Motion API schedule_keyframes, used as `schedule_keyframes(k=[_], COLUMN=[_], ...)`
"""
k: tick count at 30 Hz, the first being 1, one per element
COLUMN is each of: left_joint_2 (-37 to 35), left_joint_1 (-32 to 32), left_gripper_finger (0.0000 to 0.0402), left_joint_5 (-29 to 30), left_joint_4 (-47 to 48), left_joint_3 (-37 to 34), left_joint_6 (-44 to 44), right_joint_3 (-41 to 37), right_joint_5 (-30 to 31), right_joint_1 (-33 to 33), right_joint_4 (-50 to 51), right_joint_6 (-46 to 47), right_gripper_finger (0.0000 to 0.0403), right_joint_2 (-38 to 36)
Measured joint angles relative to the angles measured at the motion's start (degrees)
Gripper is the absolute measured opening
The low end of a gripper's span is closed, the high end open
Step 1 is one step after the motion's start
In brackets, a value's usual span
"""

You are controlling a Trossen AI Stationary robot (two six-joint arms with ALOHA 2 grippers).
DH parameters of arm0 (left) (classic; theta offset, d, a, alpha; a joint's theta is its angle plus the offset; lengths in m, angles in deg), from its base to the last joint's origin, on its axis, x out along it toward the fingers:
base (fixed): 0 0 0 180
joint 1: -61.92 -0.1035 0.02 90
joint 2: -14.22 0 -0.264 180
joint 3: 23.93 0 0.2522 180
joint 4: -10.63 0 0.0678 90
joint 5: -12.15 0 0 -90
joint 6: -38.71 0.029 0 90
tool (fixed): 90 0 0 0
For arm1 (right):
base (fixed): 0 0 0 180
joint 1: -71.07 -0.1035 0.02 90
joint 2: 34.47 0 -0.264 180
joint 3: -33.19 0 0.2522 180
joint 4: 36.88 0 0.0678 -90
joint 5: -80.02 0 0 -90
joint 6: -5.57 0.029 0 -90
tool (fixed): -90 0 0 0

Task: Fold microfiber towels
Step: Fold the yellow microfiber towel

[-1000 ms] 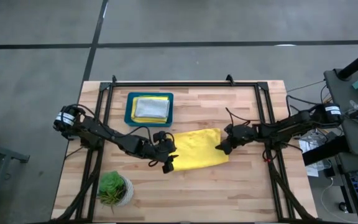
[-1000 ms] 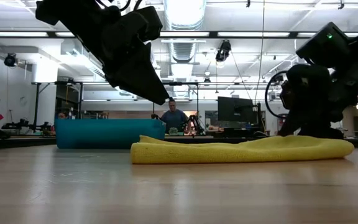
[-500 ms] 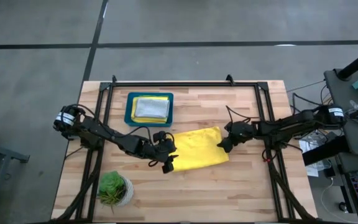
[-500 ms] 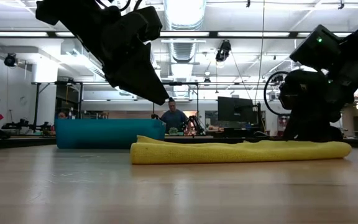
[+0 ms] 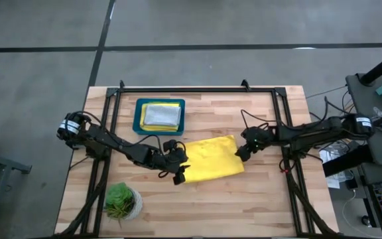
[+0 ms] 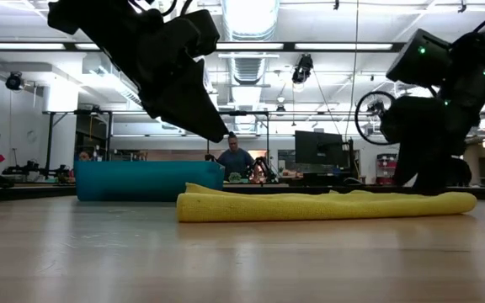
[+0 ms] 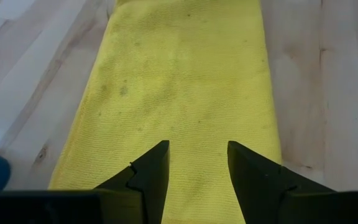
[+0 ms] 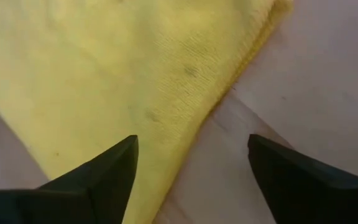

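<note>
The folded yellow towel (image 5: 210, 159) lies flat at the centre of the table (image 5: 264, 199), its long axis running left to right between the arms. The left gripper (image 5: 180, 171), narrowly parted and empty, hovers over its left end, and the right gripper (image 5: 243, 151), spread wide and empty, stands at its right end, so the right arm is nearer its short edge. Count: one yellow towel on the table, a pale grey towel (image 5: 162, 115) on top of a yellow one (image 5: 175, 103) in the teal tray (image 5: 138, 117), and one potted plant (image 5: 120, 201).
</note>
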Motion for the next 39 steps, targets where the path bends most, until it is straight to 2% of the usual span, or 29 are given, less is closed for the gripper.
schedule_keyframes(k=[4,8,15,19,25,29,33,39], left_joint_2=[0.0,0.0,0.0,0.0,0.0,0.0,0.0,0.6], left_joint_1=[0.0,0.0,0.0,0.0,0.0,0.0,0.0,0.0], left_gripper_finger=[0.0148,0.0148,0.0148,0.0148,0.0148,0.0148,0.0148,0.0147], left_joint_5=[1.1,1.2,1.1,1.1,1.1,1.1,1.1,1.1], left_joint_4=[0.0,0.0,0.0,0.0,0.0,0.0,0.0,-0.5], left_joint_3=[0.0,0.0,0.0,0.0,0.0,0.0,0.0,-0.1], left_joint_6=[0.0,0.0,0.0,0.0,0.0,0.0,0.0,-3.1], right_joint_3=[-2.5,-4.6,-4.9,-4.9,-5.0,-5.0,-5.0,-5.0], right_joint_5=[-0.2,-2.8,-4.6,-4.6,-4.6,-5.4,-7.1,-7.1], right_joint_1=[0.0,0.0,0.0,0.3,0.7,0.7,1.7,4.1], right_joint_4=[-9.5,-20.6,-28.3,-28.2,-28.3,-28.2,-24.9,-17.0], right_joint_6=[0.6,0.8,1.0,0.9,0.5,0.0,1.0,0.8], right_gripper_finger=[0.0300,0.0293,0.0266,0.0230,0.0154,0.0125,0.0132,0.0195], right_joint_2=[2.9,6.5,10.9,10.4,9.4,9.1,7.9,3.4])
